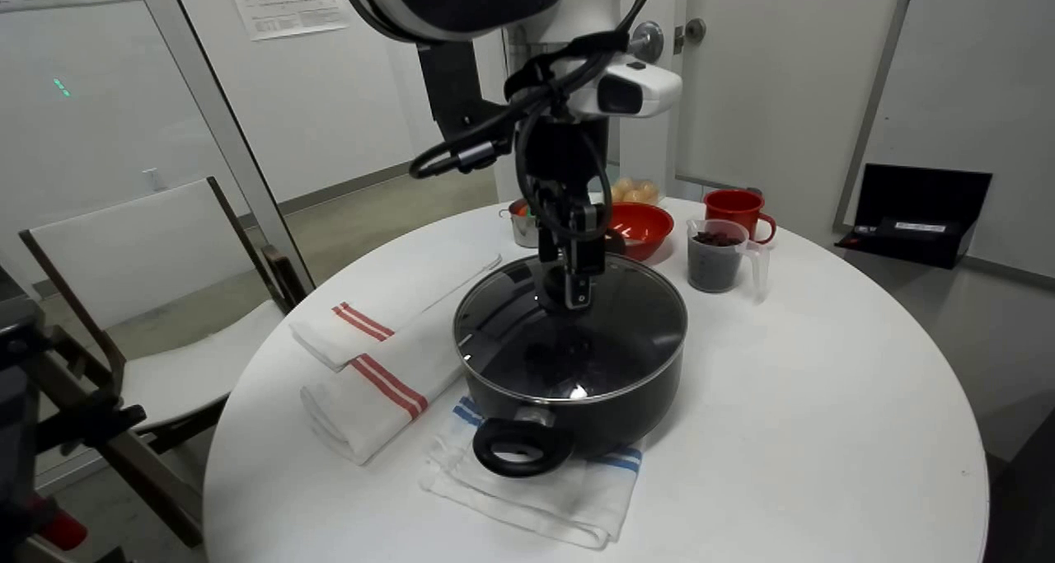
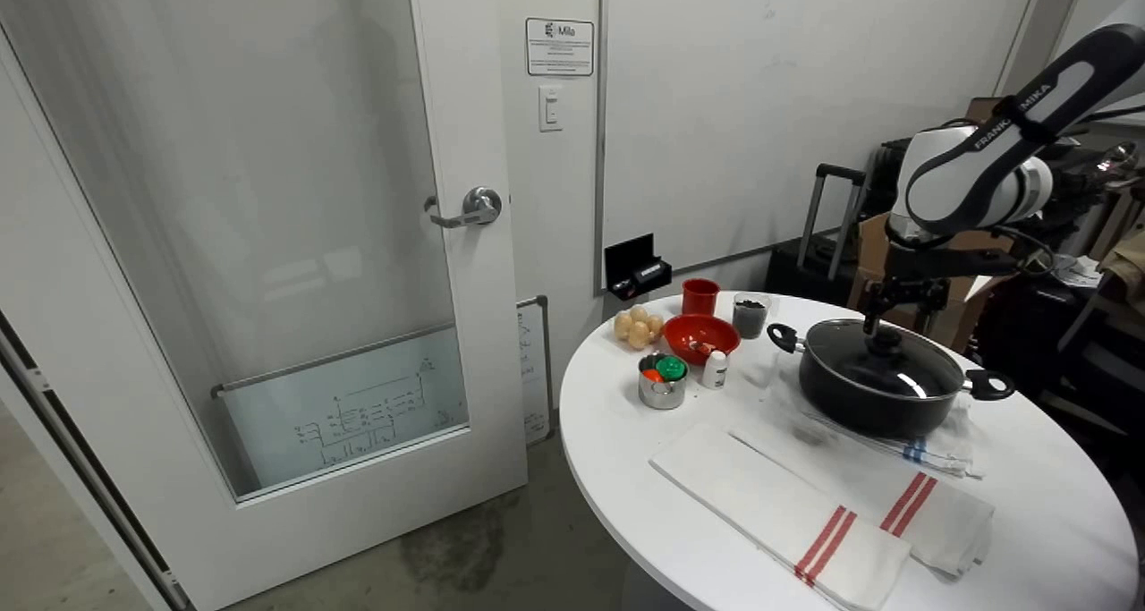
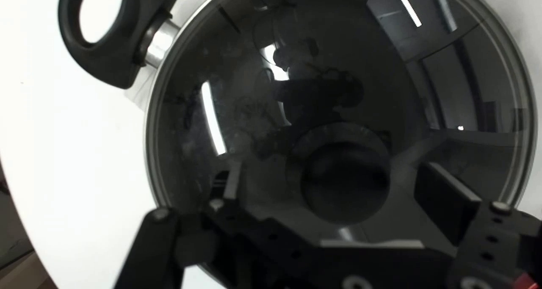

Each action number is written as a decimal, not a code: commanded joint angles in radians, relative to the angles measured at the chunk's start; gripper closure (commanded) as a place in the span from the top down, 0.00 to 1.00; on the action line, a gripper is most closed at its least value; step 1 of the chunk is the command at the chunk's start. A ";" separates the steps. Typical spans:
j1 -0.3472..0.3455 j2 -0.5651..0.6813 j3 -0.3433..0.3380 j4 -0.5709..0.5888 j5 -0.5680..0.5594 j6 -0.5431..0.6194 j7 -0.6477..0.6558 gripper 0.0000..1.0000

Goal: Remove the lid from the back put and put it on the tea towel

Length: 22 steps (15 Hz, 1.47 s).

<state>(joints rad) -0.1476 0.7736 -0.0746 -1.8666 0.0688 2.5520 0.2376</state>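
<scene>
The jaws were spread pretty wide, one on either side of the black knob (image 3: 345,187) in the wrist view, with a gap showing both sides, so they had hold of nothing. The glass lid (image 1: 569,344) was sitting on the black pot (image 1: 620,415), and the pot was parked on a blue-striped tea towel (image 1: 536,497). Two red-striped tea towels (image 2: 778,513) lay folded between the pot and the near edge of the white worktop (image 2: 608,423), in an exterior view. Over toward the far edge, in an exterior view, there was a bunch of stuff: red bowl (image 1: 647,225), red mug (image 1: 733,207), clear measuring cup (image 1: 715,266) of dark bits (image 1: 717,239), plus a metal cup (image 1: 526,232).
</scene>
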 commanded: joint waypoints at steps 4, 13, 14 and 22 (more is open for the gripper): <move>0.001 0.050 -0.004 0.067 0.030 -0.016 -0.028 0.67; 0.008 0.025 -0.002 0.048 0.037 -0.017 -0.020 0.25; 0.011 0.013 -0.003 0.036 0.036 -0.015 -0.018 0.25; 0.081 -0.139 -0.028 -0.101 0.010 -0.021 0.015 0.25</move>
<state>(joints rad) -0.1105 0.7461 -0.0847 -1.8743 0.0761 2.5480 0.2392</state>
